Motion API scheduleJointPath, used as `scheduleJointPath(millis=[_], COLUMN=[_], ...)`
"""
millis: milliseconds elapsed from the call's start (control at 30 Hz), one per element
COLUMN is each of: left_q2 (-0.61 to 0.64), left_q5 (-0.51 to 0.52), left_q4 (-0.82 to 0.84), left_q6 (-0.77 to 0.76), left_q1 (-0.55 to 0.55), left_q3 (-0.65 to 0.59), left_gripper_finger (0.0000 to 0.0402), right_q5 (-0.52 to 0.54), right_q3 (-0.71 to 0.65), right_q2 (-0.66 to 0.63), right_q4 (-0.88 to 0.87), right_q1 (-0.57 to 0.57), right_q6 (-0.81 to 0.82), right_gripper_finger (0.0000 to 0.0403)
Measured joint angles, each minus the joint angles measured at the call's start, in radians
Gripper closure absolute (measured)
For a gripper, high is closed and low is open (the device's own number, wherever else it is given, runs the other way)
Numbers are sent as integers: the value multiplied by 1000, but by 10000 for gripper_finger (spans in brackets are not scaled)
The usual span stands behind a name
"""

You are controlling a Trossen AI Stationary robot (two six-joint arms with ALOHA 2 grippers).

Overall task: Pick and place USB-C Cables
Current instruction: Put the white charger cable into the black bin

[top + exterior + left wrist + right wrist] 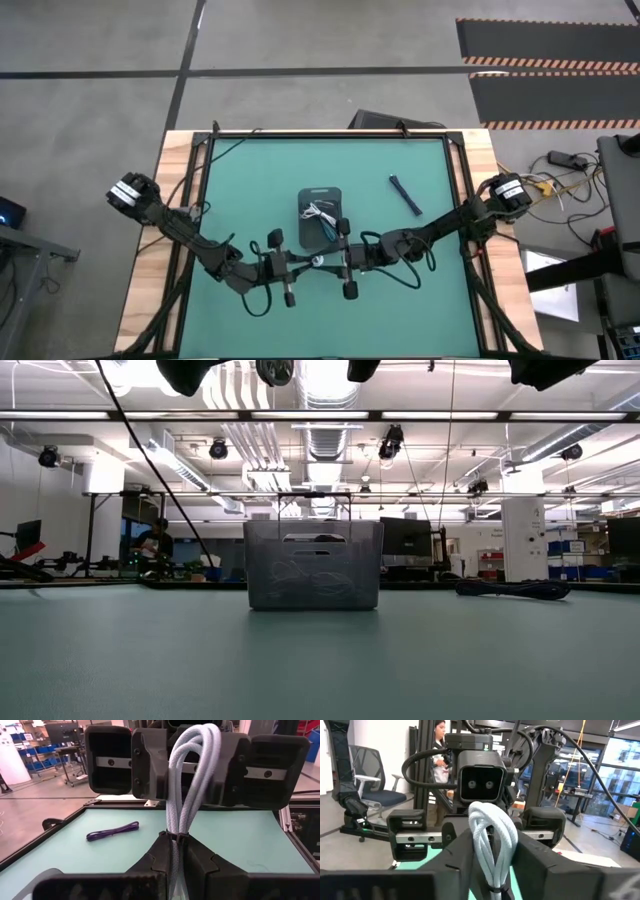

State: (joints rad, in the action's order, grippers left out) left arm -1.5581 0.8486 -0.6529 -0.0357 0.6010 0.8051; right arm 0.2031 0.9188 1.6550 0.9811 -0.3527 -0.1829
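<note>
The green-topped table (pixel 250 180) carries a dark grey rounded rectangular tray (pixel 322 197) holding white coiled cables (pixel 322 212). Near the table's middle, the left gripper (pixel 300 264) and the right gripper (pixel 335 262) meet, both pinching one white braided looped cable (pixel 187 785) held above the surface between them. A dark blue-black bundled cable (pixel 404 193) lies apart, toward the right.

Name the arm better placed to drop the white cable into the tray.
Likely right: both the left gripper and right gripper clamp the white cable, but the right sits nearer the tray.
</note>
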Motion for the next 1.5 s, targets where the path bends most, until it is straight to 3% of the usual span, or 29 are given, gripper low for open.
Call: scheduleJointPath(millis=[300, 700, 967, 1233, 1500], left_q2=[0, 0, 10, 135, 293], left_q5=[-1, 1, 1, 2, 2], left_q4=[2, 2, 15, 229, 480], left_q6=[-2, 18, 28, 50, 62], left_q1=[0, 0, 0, 9, 10], left_q3=[0, -2, -8, -19, -25], left_gripper_finger=[365, 317, 254, 220, 219], right_q5=[2, -1, 1, 8, 9], right_q3=[0, 0, 0, 1, 137], right_q2=[0, 0, -2, -73, -130], right_q4=[-4, -7, -30, -160, -539], right_q1=[0, 0, 0, 8, 39], right_q6=[-14, -13, -3, 58, 148], right_gripper_finger=[384, 384, 384, 385, 385])
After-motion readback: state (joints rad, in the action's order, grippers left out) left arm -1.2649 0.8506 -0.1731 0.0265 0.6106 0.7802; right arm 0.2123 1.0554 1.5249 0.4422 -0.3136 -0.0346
